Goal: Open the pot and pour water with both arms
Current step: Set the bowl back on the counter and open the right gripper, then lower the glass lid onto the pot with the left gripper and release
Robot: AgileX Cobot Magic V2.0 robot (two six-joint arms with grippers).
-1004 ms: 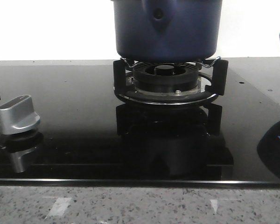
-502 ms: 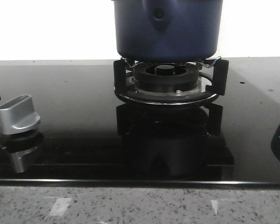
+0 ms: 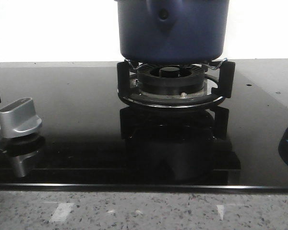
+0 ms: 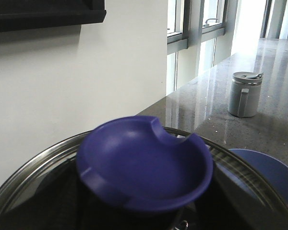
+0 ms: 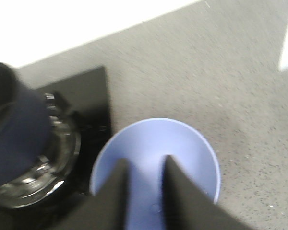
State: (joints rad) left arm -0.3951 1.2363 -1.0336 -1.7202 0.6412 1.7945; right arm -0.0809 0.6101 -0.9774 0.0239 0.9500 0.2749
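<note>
The dark navy pot (image 3: 173,28) stands on the gas burner (image 3: 170,79); its top is cut off in the front view. It also shows in the right wrist view (image 5: 19,139). In the left wrist view the blue dish-shaped lid knob (image 4: 144,165) fills the spot over my left gripper's fingers and hides them. Around it lies the glass lid with its steel rim (image 4: 33,167). My right gripper (image 5: 144,165) hovers with its fingers apart over the light blue bowl (image 5: 182,143) on the grey counter. No gripper shows in the front view.
A silver stove knob (image 3: 19,117) sits at the front left of the black glass hob (image 3: 77,110). The bowl also shows beside the lid (image 4: 273,172). A grey lidded jar (image 4: 245,93) stands further along the counter by the windows.
The light blue bowl at the right edge of the front view has left that view. The dark reflection on the hob's right side has shrunk. The pot has not moved.
</note>
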